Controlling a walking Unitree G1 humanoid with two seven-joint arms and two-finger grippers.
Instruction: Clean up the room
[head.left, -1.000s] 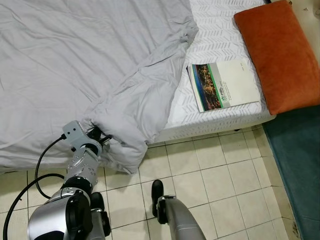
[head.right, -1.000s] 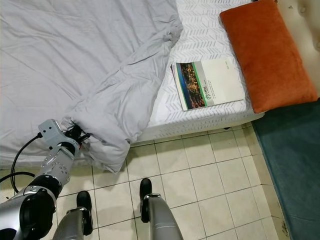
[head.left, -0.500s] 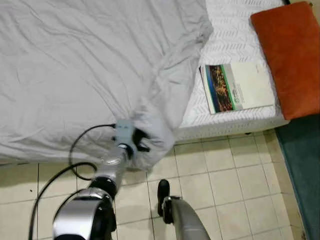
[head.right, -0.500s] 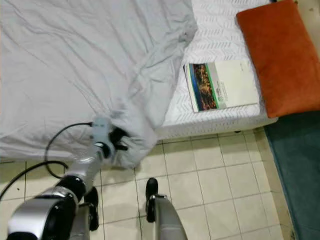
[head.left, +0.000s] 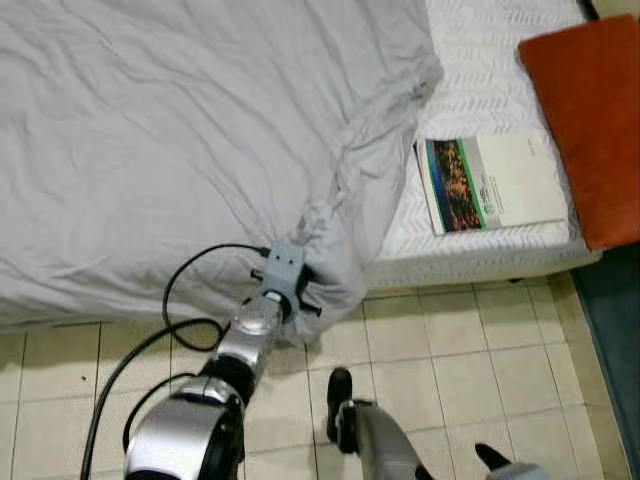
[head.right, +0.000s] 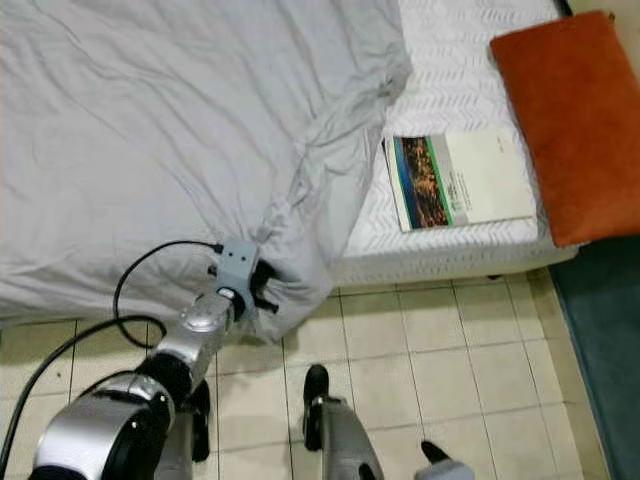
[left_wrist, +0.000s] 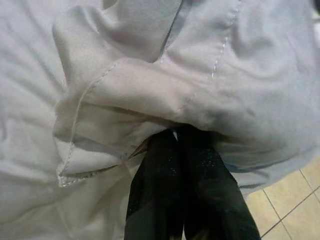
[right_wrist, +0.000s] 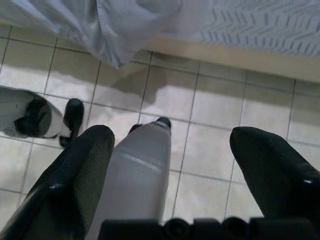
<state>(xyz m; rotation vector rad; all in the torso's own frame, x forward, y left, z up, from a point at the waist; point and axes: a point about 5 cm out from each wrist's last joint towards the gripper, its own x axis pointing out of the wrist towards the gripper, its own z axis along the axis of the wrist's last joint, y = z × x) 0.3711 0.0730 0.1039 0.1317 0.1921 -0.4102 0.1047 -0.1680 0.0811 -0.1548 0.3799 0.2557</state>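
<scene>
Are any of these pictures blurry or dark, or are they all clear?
The eye views are evenly lit but a little soft: the book's small print is too blurred to read. The left wrist view is softer, the black fingers close and shaded under the grey sheet. The right wrist view is clear on the floor tiles, its near fingers blurred.

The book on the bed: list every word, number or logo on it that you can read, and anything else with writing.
Book cover: a few lines of small print beside the green stripe and photo, too small and blurred to read.
Grey sheet, orange pillow, white mattress: no writing to be seen.
</scene>
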